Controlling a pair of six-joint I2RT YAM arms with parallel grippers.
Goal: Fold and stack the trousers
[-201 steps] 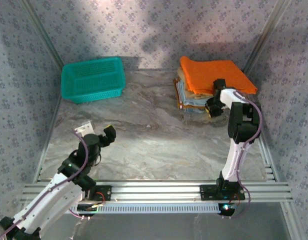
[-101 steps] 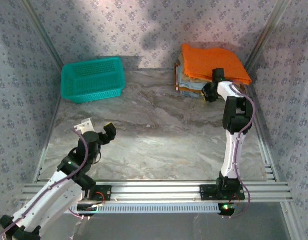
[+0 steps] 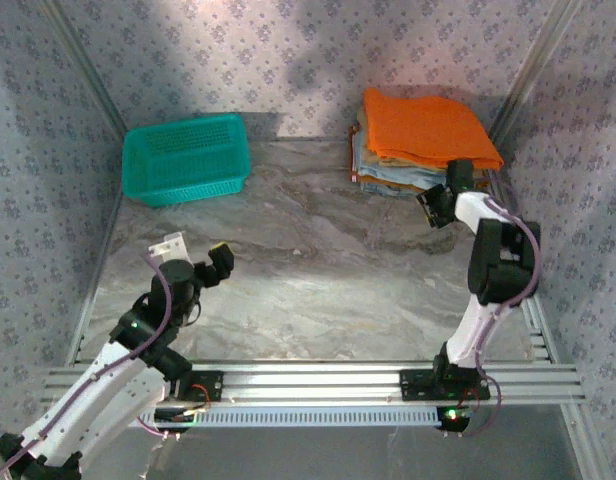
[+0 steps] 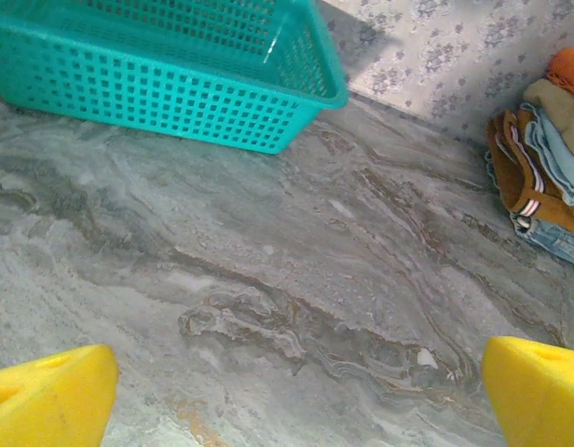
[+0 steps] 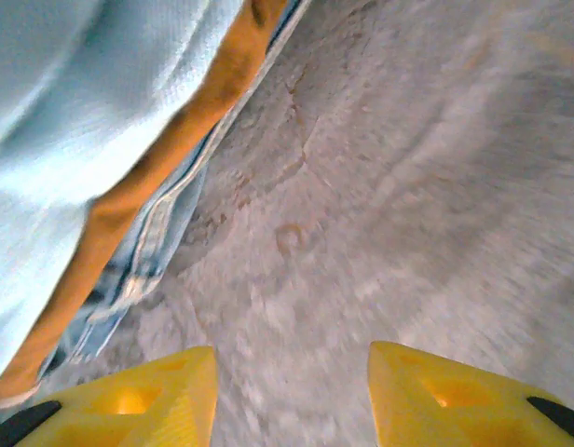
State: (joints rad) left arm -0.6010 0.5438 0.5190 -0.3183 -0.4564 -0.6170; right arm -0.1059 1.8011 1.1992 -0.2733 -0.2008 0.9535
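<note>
Pulling back from the pile of folded tan and light blue garments [image 3: 388,178], the right end effector [image 3: 440,206] is now standing just in front of its near corner. Its yellow fingers [image 5: 129,400] are parting, with only the bare marbled table [image 3: 318,270] showing between them. The bright orange soft trousers [image 3: 423,125] are lying folded on top of this pile. The left end effector [image 3: 195,252] is waiting wide open, well apart from the pile. To my judgement, the stacking is nearly finishing.

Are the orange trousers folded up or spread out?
Folded. The trousers lie as a neat flat rectangle on top of the pile of clothes.
</note>
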